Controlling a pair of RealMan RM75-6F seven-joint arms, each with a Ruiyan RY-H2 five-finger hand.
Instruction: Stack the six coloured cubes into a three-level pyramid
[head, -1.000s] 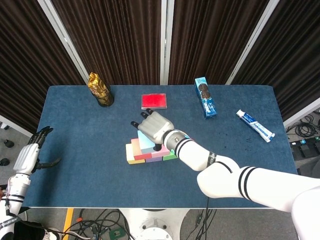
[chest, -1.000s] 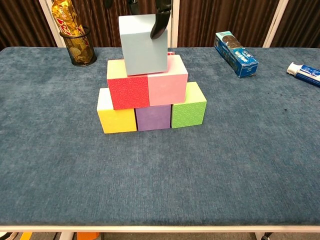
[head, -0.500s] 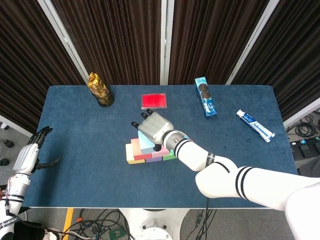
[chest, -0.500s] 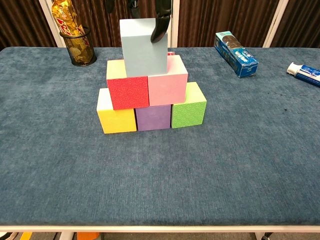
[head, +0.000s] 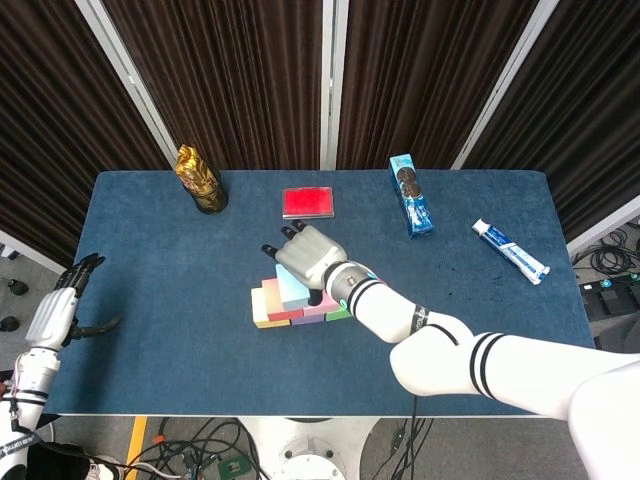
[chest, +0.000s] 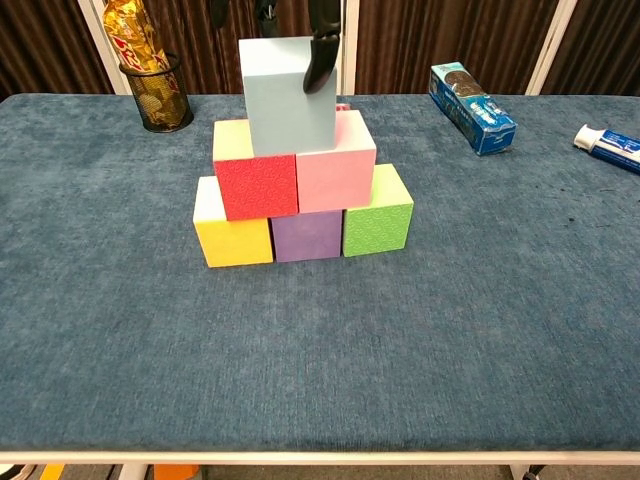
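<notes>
A: Where is the pale blue foam cube (chest: 288, 95)?

B: On top of the pile, on the red foam cube (chest: 257, 184) and the pink foam cube (chest: 336, 173). The white right hand (head: 312, 258) has let go of it. The chest view shows only a dark fingertip (chest: 319, 60) in front of its front face.

A: What is under those?

B: A yellow foam cube (chest: 233, 240), a purple foam cube (chest: 307, 235) and a green foam cube (chest: 378, 222), side by side on the blue cloth table (chest: 400, 340).

A: Does the head view show more?

B: Yes. It shows the whole right hand over the pile, fingers open round the top cube. It also shows the left hand (head: 62, 312) off the table's edge, holding nothing, fingers a bit apart. And a flat red box (head: 308, 202) behind the pile.
</notes>
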